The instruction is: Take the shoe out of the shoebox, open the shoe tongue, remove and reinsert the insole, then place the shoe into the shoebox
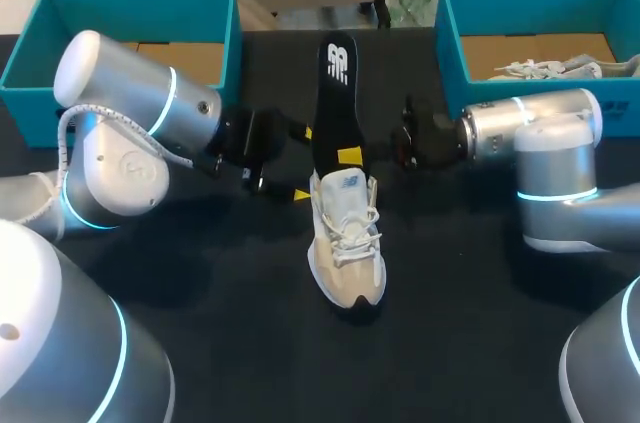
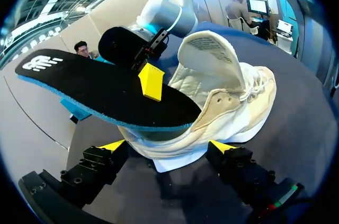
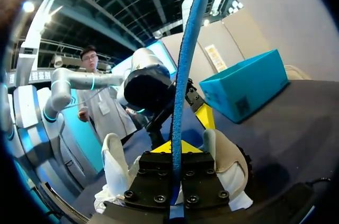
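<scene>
A cream shoe point(image 1: 345, 243) stands on the dark table, toe toward the front edge, its tongue point(image 2: 212, 54) pulled up. The black insole point(image 1: 337, 93) with a blue underside rises slanting out of the shoe's heel opening. My right gripper point(image 1: 350, 155) is shut on the insole partway up; in the right wrist view the insole point(image 3: 185, 75) runs edge-on between the fingers of that gripper point(image 3: 177, 150). My left gripper point(image 1: 302, 163) stands open at the heel. Its yellow tips flank the heel point(image 2: 159, 150) of the shoe in the left wrist view, where the right gripper's finger point(image 2: 151, 81) presses the insole.
A teal shoebox point(image 1: 120, 3) stands at the back left with bare cardboard inside. A second teal box point(image 1: 450, 33) at the back right holds another pale shoe point(image 1: 560, 68). Both arms stretch across the table's middle.
</scene>
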You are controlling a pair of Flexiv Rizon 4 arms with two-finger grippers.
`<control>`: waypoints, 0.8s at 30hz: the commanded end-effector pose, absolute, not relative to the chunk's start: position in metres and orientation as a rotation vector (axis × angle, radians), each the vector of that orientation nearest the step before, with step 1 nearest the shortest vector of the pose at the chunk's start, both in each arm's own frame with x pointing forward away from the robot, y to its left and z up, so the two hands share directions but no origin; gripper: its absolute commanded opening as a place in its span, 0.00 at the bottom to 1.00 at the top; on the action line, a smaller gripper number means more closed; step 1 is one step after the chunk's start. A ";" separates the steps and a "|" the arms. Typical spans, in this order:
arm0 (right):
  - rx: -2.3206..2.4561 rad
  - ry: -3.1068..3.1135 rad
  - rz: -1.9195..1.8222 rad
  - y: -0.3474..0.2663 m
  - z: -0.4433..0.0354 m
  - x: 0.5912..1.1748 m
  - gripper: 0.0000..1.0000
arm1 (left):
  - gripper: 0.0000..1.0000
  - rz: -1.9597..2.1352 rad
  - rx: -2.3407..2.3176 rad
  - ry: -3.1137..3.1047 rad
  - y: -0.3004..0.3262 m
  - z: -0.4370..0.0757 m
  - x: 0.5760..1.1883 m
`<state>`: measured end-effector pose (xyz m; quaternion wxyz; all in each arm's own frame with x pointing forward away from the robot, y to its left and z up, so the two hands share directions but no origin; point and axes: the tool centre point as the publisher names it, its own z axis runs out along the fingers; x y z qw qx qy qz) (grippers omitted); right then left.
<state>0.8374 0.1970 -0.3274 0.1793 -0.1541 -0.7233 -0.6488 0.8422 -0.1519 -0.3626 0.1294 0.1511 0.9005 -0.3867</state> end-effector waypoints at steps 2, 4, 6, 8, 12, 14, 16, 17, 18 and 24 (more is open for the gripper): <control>-0.445 -2.069 -1.794 0.199 -0.331 0.832 0.00 | 1.00 -1.120 0.439 2.619 -0.152 -0.362 0.842; -0.461 -2.083 -1.756 0.199 -0.336 0.830 0.00 | 1.00 -1.120 0.439 2.619 -0.152 -0.362 0.842; -0.464 -2.093 -1.744 0.199 -0.339 0.827 0.00 | 1.00 -1.120 0.439 2.619 -0.152 -0.362 0.842; -0.467 -2.093 -1.744 0.199 -0.342 0.823 0.00 | 1.00 -1.120 0.439 2.619 -0.152 -0.362 0.842; -0.483 -2.077 -1.755 0.196 -0.349 0.819 0.00 | 1.00 -1.120 0.439 2.619 -0.152 -0.362 0.842; -0.495 -2.069 -1.758 0.195 -0.353 0.816 0.00 | 1.00 -1.120 0.439 2.619 -0.152 -0.362 0.842; -0.503 -2.064 -1.759 0.194 -0.356 0.814 0.00 | 1.00 -1.120 0.439 2.619 -0.152 -0.362 0.842; -0.505 -2.063 -1.758 0.193 -0.357 0.813 0.00 | 1.00 -1.120 0.439 2.619 -0.152 -0.362 0.842; -0.511 -2.060 -1.753 0.193 -0.358 0.812 0.00 | 1.00 -1.120 0.439 2.619 -0.152 -0.362 0.842; -0.521 -2.048 -1.751 0.191 -0.361 0.809 0.00 | 1.00 -1.120 0.439 2.619 -0.152 -0.362 0.842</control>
